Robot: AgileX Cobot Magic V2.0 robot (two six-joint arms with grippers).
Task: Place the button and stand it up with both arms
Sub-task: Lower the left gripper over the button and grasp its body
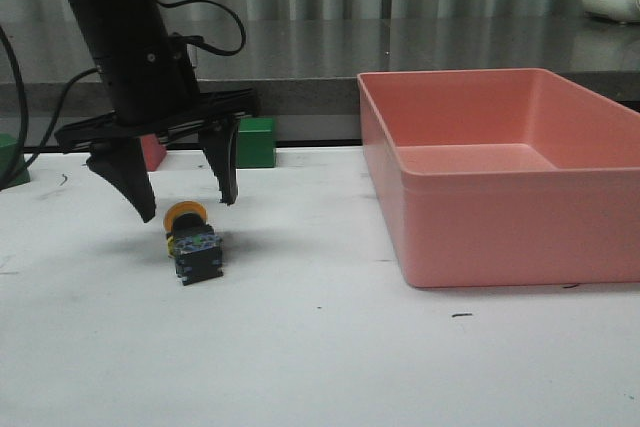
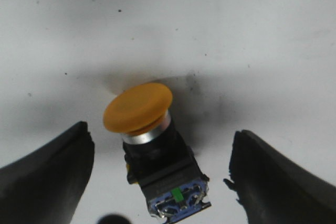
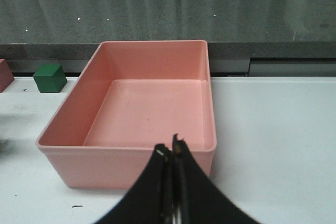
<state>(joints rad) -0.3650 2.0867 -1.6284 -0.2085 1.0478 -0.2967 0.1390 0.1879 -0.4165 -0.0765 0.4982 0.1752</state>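
The button point(image 1: 193, 240) lies on its side on the white table, yellow cap toward the back and bluish terminal end toward the front. My left gripper point(image 1: 188, 209) hangs open just above and behind it, one finger on each side of the cap, not touching. In the left wrist view the button point(image 2: 157, 156) lies between the two spread fingers point(image 2: 47, 177). My right gripper point(image 3: 172, 150) is shut and empty, in front of the pink bin; it does not show in the front view.
A large empty pink bin point(image 1: 480, 247) stands on the right half of the table and shows in the right wrist view point(image 3: 68, 140). A green cube point(image 1: 256, 141) and a pink cube point(image 1: 152, 152) sit at the back left, behind the left arm. Another green block point(image 1: 12, 159) is at the far left edge.
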